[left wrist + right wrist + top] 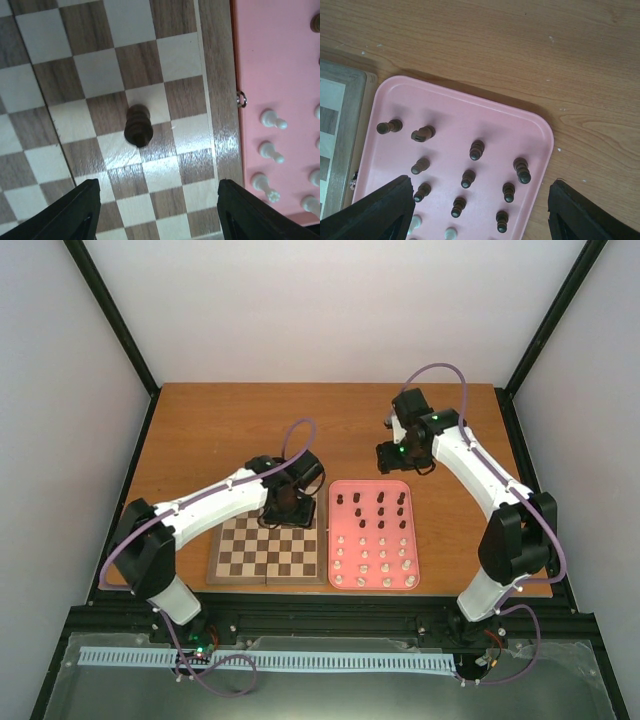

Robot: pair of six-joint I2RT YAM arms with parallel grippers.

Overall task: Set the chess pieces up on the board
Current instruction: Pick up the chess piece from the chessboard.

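The board [250, 558] lies near the left arm, with the pink tray [412, 540] beside it on the right. The tray holds dark brown pieces [381, 504] at its far end and cream-white pieces [382, 562] at its near end. In the left wrist view one dark piece [138, 125] stands alone on the board [90, 75]. My left gripper [157, 212] is open and empty above the squares just short of it. My right gripper [480, 215] is open and empty above the tray's [445, 100] dark pieces [476, 149].
The tray's edge [260, 60] with white pieces [272, 120] runs along the board's right border. The board's corner [340, 90] shows at the left of the right wrist view. Bare wooden table [230, 425] lies beyond the board and tray. Walls close in the sides.
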